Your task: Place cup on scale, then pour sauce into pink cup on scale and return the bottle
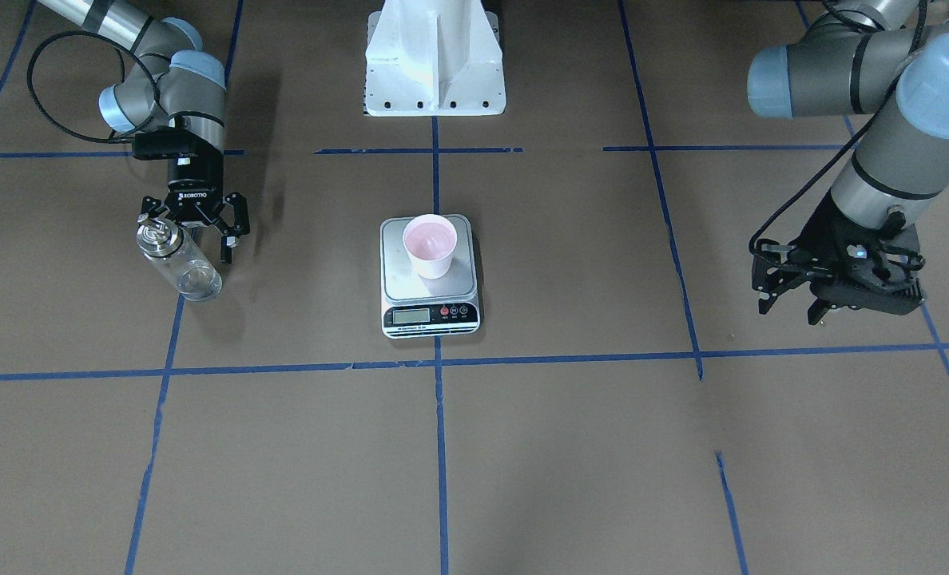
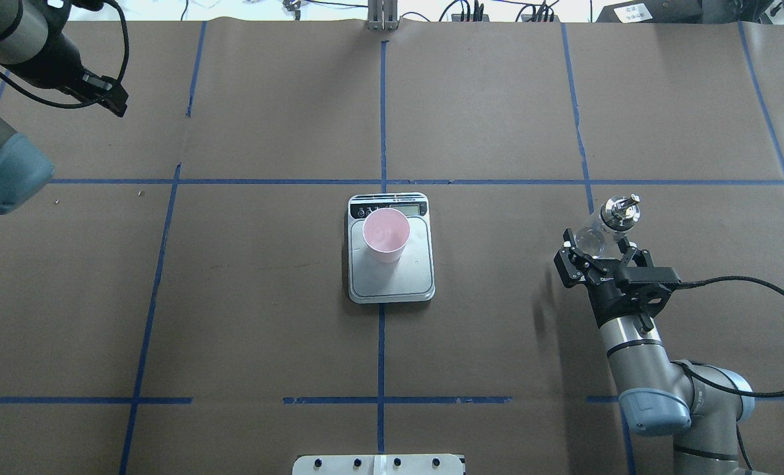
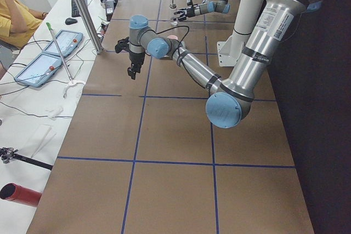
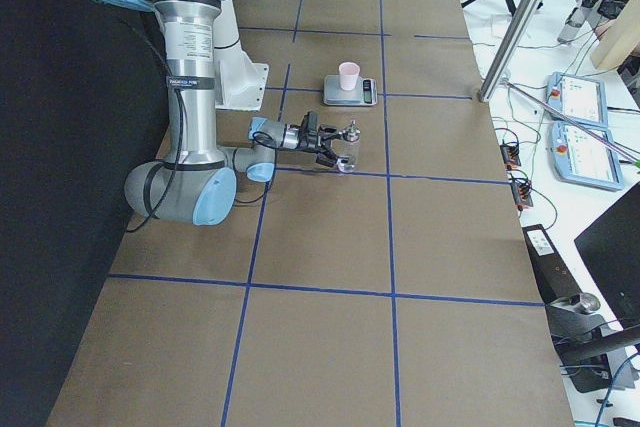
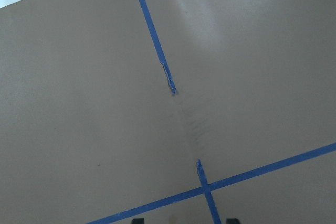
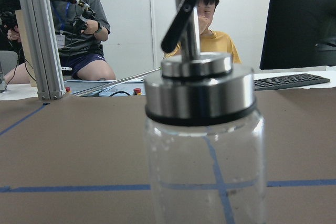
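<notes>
Looking down from over the robot's shoulders, the brown-paper table (image 2: 266, 297) with its blue tape grid fills the scene. Out at 10 o'clock from the scale, well apart, there's the left arm (image 1: 882, 160), and the left gripper (image 1: 788, 314) hovers above bare paper, fingers spread and empty. At 3 o'clock the right arm (image 2: 629, 343) reaches in low, the right gripper (image 2: 598, 245) with fingers parted wide either side of the bottle's glass body, and no squeeze on it shows. Dead centre sits the scale (image 2: 392, 277), display strip at its 12 o'clock end. The bottle (image 2: 615, 214) stands upright on the paper at the scale's 3 o'clock, well apart from it, silver spout on top. And the cup (image 2: 386, 234) stands upright on the platform, toward its 11 o'clock corner, just beside the display.
</notes>
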You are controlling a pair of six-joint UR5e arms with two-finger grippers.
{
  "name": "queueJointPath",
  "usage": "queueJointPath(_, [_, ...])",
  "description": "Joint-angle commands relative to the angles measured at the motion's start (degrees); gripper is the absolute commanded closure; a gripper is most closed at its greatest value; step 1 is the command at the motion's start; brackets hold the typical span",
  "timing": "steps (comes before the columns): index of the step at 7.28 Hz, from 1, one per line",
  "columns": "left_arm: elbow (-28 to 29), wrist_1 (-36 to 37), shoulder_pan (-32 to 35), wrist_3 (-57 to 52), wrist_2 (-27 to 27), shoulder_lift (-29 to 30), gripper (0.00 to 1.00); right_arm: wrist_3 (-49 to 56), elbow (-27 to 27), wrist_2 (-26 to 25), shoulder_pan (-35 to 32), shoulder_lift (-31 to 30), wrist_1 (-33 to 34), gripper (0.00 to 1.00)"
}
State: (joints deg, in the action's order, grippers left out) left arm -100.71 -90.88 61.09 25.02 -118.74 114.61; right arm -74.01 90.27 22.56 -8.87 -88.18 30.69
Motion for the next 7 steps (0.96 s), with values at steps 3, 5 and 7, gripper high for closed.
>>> queueJointPath(3, [-0.19,0.09,0.00,0.03,0.09,-0.08,0.39,0.00,4.82,-1.90,5.08,-7.70,-0.10,0.00])
queueJointPath(5, [-0.19,0.09,0.00,-0.06,0.09,-0.17,0.39,0.18,13.21,4.46,5.09,-18.01,-0.19,0.00])
queueJointPath(7, [-0.02,0.09,0.09,-0.67,0.09,-0.35,0.39,2.01,17.66,8.81,4.83,-23.96,-0.19,0.00])
